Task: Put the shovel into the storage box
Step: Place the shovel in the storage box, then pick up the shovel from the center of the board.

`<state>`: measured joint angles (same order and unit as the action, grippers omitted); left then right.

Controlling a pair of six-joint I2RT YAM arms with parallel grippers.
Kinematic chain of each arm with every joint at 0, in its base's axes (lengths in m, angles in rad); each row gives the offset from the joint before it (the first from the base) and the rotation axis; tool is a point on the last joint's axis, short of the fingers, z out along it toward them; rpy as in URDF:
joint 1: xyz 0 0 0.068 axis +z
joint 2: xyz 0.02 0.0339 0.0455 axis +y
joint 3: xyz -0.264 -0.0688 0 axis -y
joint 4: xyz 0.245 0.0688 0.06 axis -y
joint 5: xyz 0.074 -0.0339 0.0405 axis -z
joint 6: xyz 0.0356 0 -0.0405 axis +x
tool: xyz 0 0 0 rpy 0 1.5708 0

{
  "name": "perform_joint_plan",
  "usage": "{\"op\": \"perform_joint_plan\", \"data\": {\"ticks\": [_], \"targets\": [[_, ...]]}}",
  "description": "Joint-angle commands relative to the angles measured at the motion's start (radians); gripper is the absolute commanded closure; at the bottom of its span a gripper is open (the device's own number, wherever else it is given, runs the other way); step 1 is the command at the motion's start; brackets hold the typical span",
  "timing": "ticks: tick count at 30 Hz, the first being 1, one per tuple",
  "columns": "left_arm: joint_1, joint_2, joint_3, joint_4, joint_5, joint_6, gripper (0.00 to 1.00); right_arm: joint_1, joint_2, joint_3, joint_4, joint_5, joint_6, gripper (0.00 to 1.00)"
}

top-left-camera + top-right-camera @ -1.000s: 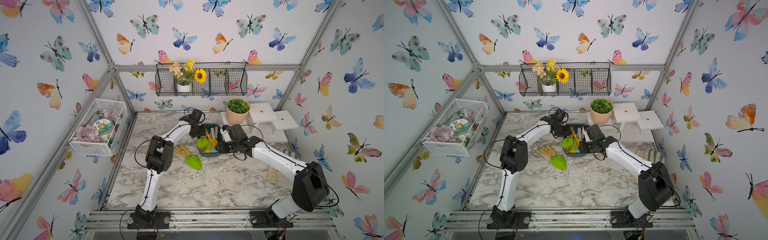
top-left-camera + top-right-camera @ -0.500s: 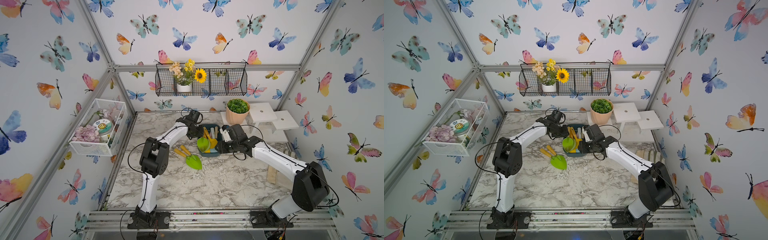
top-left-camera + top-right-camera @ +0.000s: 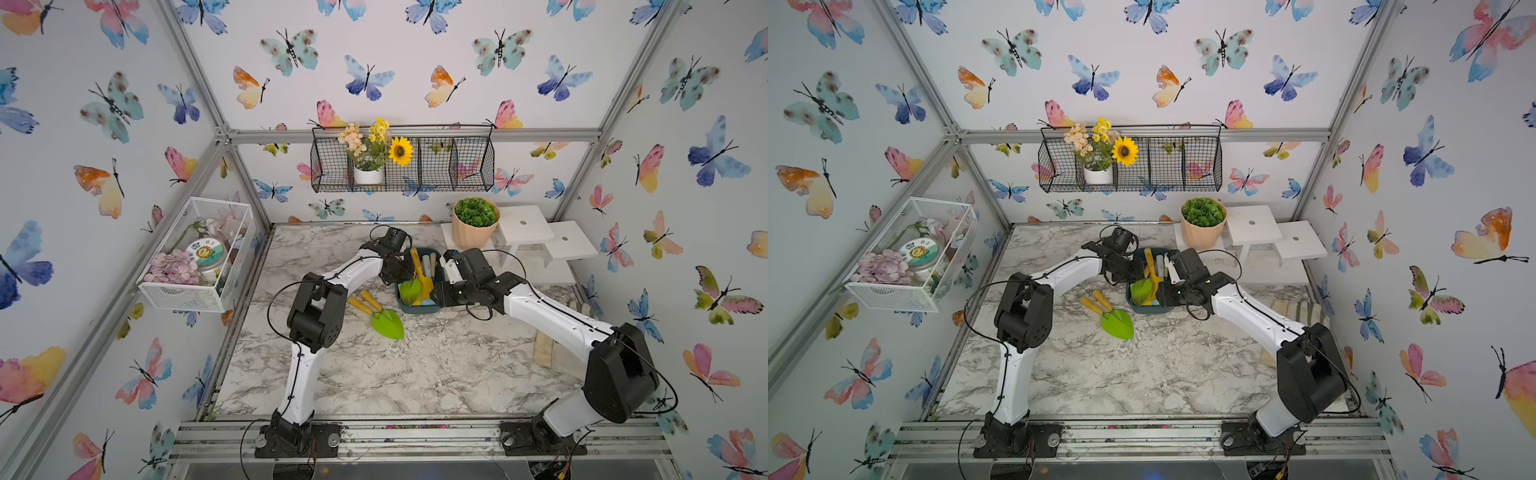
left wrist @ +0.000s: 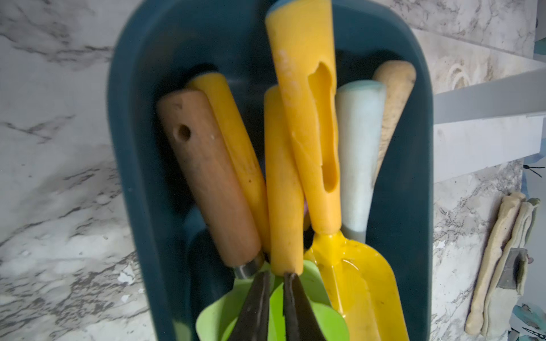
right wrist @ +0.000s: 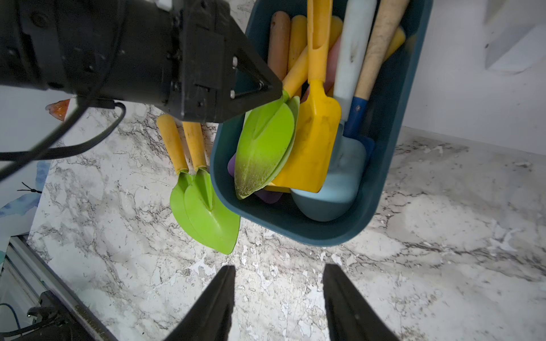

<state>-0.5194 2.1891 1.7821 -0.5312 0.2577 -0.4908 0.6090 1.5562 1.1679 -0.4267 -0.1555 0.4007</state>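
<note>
Shovel [image 4: 283, 177]: left wrist shows handle, right wrist blade.

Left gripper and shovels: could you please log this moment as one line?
left gripper shut on green shovel at neck, in storage box | right gripper open, empty | shovel pair on table beside box

The left gripper [image 4: 276, 280] is seen closed, arm reached forward; the right gripper [image 5: 279, 283] is held open, pointed downward

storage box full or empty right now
Near full: the storage box holds a heap of shovels, blades and handles lying across one another.
</note>
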Motion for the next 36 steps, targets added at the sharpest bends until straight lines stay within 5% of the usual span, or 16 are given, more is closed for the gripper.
{"op": "perform_joint_plan", "data": {"ticks": [1,14,36], "targets": [[-0.004,-0.031,-0.015,-0.013,-0.051,0.009,0.81,-0.005,-0.003,-0.004,-0.001,0.017,0.009,0.47],[-0.001,-0.261,-0.136,0.018,-0.124,-0.004,0.66,-0.005,0.034,0.056,0.005,-0.042,-0.02,0.47],[0.122,-0.781,-0.785,0.101,-0.215,-0.206,0.56,0.106,0.256,0.28,-0.028,-0.17,-0.099,0.48]]}}
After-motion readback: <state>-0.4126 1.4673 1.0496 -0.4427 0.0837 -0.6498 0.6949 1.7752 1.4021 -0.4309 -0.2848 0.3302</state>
